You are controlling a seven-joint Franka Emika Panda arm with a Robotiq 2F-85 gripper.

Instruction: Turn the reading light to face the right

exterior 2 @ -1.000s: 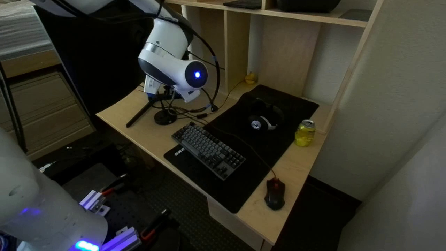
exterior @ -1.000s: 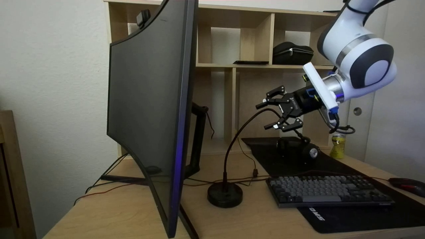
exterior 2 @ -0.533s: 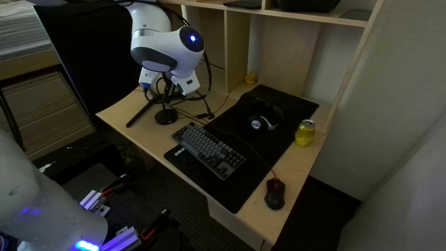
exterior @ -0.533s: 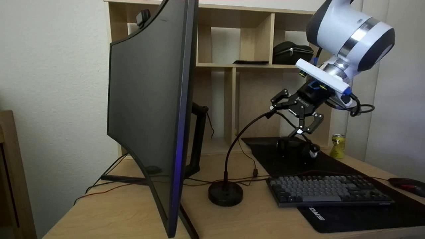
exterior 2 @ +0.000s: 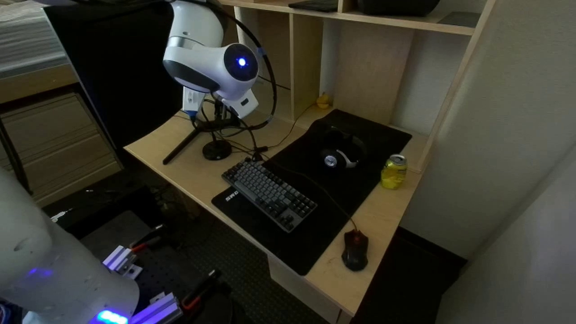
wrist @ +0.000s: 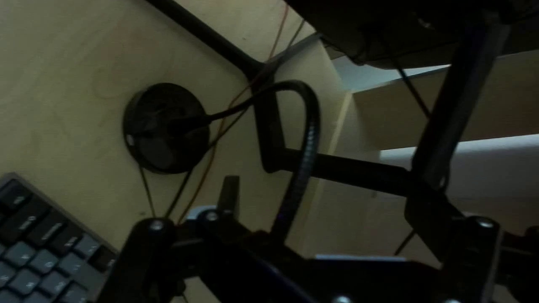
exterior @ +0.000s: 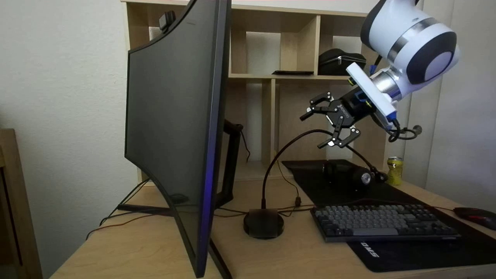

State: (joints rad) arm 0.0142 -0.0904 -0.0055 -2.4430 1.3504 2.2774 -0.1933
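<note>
In an exterior view: slim black gooseneck reading light (exterior: pixel 263 226) stands upright on the pale wooden desk (exterior: pixel 302 255), between the large black curved monitor (exterior: pixel 174 108) at left and the grey-and-black keyboard (exterior: pixel 383 221) at right. Thin flexible neck (exterior: pixel 264 195) arches up and over to the right; small dark head (exterior: pixel 381 177) hangs low, beside the black headphones (exterior: pixel 358 178) as seen, depth uncertain. Black two-finger gripper (exterior: pixel 312 131) tilts down leftward over the arch, fingers spread well apart; neck passes behind the lower finger.

In an exterior view: white arm (exterior 2: pixel 198 67) hides most of the gripper; finger spread cannot be told from here. Light's round base sits far-left of the keyboard. Black-and-red mouse (exterior 2: pixel 355 252) lies near right, yellow metal can (exterior 2: pixel 393 173) farther back along the right edge.

Wrist view, dim: base at left, neck curling in between the fingers, then lost behind the gripper body. Neck-to-finger contact cannot be told.
</note>
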